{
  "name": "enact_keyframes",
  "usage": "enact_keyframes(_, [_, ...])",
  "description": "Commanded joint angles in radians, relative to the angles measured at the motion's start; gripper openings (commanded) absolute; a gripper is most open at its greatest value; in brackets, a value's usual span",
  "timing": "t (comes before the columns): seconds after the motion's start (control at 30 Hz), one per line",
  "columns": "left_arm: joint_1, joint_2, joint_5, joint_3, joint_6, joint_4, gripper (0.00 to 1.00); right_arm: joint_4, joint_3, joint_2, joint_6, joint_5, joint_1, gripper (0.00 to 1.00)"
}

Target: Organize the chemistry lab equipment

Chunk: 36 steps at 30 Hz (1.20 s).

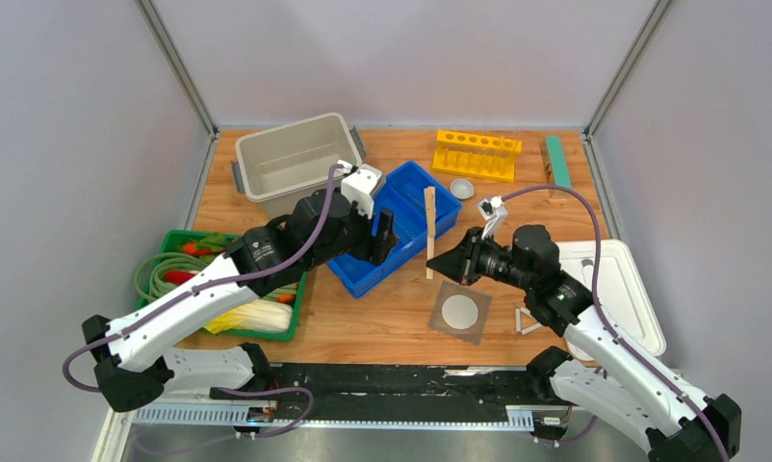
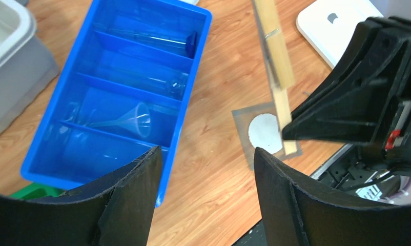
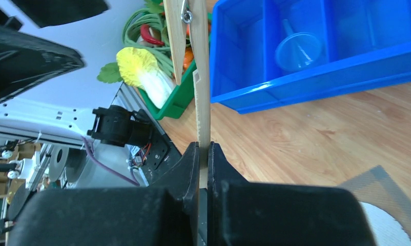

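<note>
My right gripper is shut on one end of a wooden clamp and holds it beside the blue divided tray. The clamp's other end reaches the tray's right edge. My left gripper is open and empty above the tray's near end. In the tray lie a clear funnel, clear tubes and a blue-tipped tool. A grey mesh with a white disc, a white triangle and a clear round dish lie on the table.
A grey bin stands at the back left. A green basket of vegetables is at the left. A yellow rack and a green bar are at the back right. A white lid lies at the right.
</note>
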Motion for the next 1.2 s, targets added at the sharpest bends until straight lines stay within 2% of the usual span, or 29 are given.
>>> enact_keyframes(0.0, [0.006, 0.048, 0.067, 0.057, -0.045, 0.085, 0.74, 0.055, 0.018, -0.001, 0.017, 0.068, 0.062, 0.00])
enact_keyframes(0.33, [0.012, 0.137, 0.104, 0.108, -0.065, 0.114, 0.79, 0.063, 0.035, 0.051, -0.015, 0.188, 0.214, 0.00])
enact_keyframes(0.6, [0.054, 0.177, 0.104, 0.099, -0.127, 0.101, 0.70, 0.086, 0.042, 0.062, -0.018, 0.263, 0.283, 0.00])
enact_keyframes(0.7, [0.075, 0.177, 0.149, 0.069, -0.149, 0.136, 0.66, 0.091, 0.041, 0.074, -0.032, 0.269, 0.294, 0.00])
enact_keyframes(0.87, [0.109, 0.180, 0.260, 0.023, -0.204, 0.215, 0.45, 0.092, 0.039, 0.101, -0.034, 0.272, 0.299, 0.00])
enact_keyframes(0.97, [0.126, 0.186, 0.318, 0.008, -0.218, 0.235, 0.23, 0.097, 0.041, 0.121, -0.028, 0.272, 0.300, 0.05])
enact_keyframes(1.1, [0.141, 0.188, 0.348, -0.003, -0.207, 0.240, 0.00, 0.098, 0.044, 0.136, -0.028, 0.257, 0.300, 0.20])
enact_keyframes(1.17, [0.147, 0.186, 0.338, -0.003, -0.192, 0.231, 0.00, 0.098, 0.041, 0.134, -0.028, 0.268, 0.300, 0.31])
